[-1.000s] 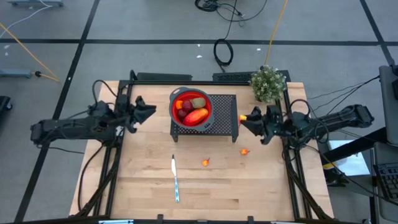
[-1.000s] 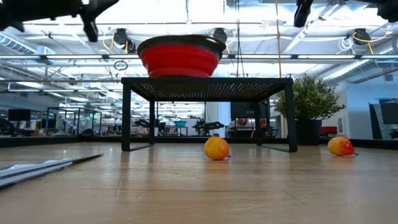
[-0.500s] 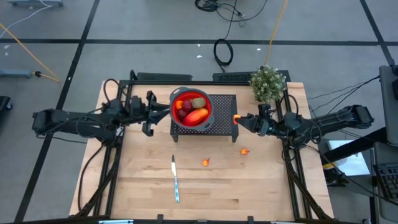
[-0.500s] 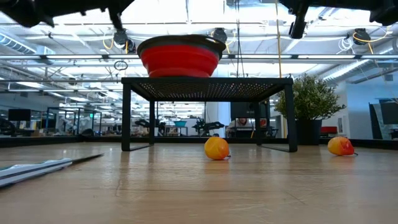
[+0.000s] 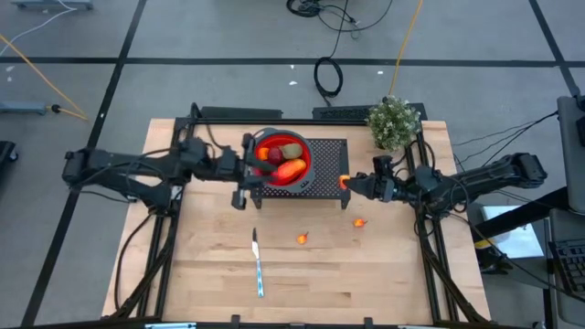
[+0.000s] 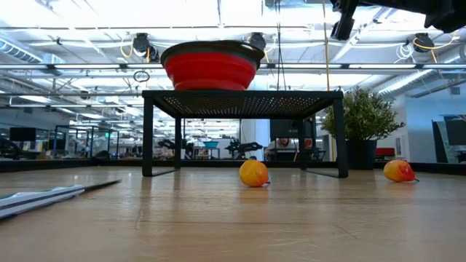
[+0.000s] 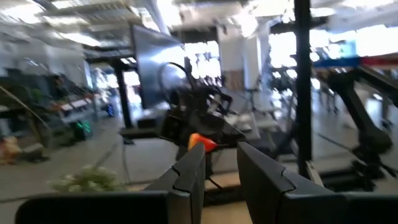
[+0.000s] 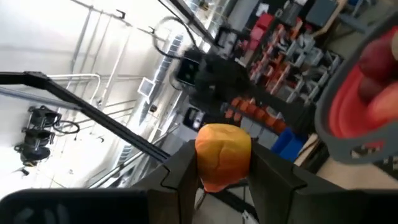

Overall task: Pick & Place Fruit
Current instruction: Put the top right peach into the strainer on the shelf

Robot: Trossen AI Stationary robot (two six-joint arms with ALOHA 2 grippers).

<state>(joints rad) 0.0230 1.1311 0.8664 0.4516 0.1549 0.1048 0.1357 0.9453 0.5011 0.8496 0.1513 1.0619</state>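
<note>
My left gripper (image 5: 249,173) has advanced to the red bowl (image 5: 303,174), apparently empty, jaws narrowly parted; right gripper (image 5: 345,182) carries an orange fruit (image 8: 222,155) bowlward.

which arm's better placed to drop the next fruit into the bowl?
Right, likely. The right gripper already has its jaws shut on a small orange fruit, at the black rack's right edge, beside the red bowl. The left gripper sits at the bowl's left rim, jaws holding nothing.
</note>
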